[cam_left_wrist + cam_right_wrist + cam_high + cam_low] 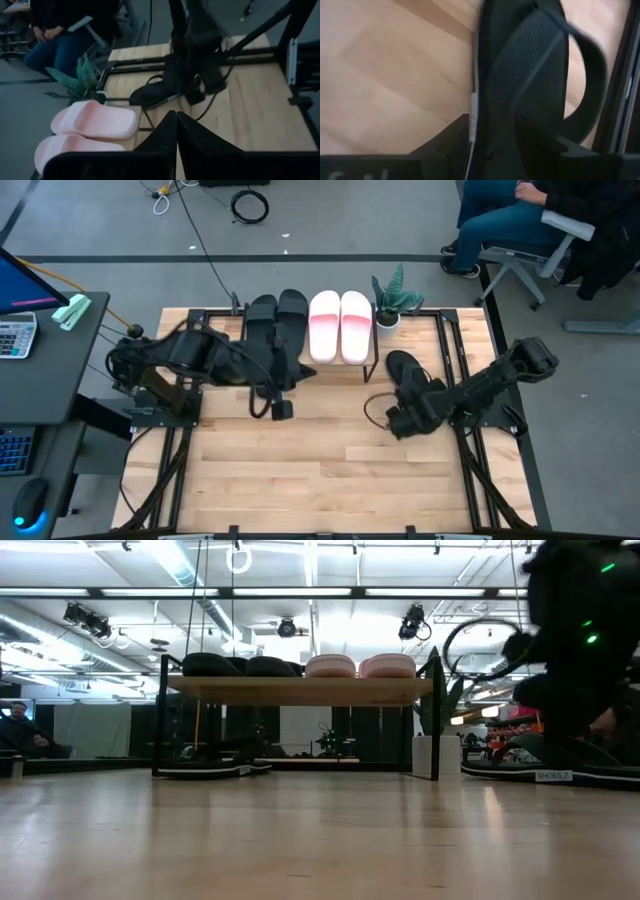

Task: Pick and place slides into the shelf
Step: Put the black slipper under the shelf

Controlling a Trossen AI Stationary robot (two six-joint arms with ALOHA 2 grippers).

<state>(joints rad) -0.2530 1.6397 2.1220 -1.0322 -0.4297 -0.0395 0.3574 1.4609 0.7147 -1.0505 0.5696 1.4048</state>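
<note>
Step in hand: grasping a thong flip-flop point(404, 367) lying on the desk point(320, 480) just right of the shelf point(300, 690), with four slides already up on the plank.
Shelf load: two black wide-strap slides point(278, 315) on the left half, two pale pink wide-strap slides point(340, 323) on the right half, side by side and touching; top looks full across its width.
Right end effector point(405, 420): low over the heel end of the flip-flop; in the right wrist view the sole point(520, 75) runs between the two dark fingers and close against them, strap arching to one side; closed firmly or only straddling, cannot tell.
Left end effector point(176, 135): fingers pressed together, nothing between them; held just in front of the shelf near the black slides, looking past the pink pair toward the other arm.
Second flip-flop point(205, 768): dark sole seen in the low view on the desk beneath the shelf's left end.
Potted plant point(390, 298): at the shelf's right rear corner, near the flip-flop's toe.
Next move, by judgement: secure pinch on the thin sole, a lift clear of the desk, then a low carry leftward into the space under the plank, avoiding the black metal legs and the plant.
Risk, by judgement: floppy sole sagging or slipping from a shallow edge grip.
</note>
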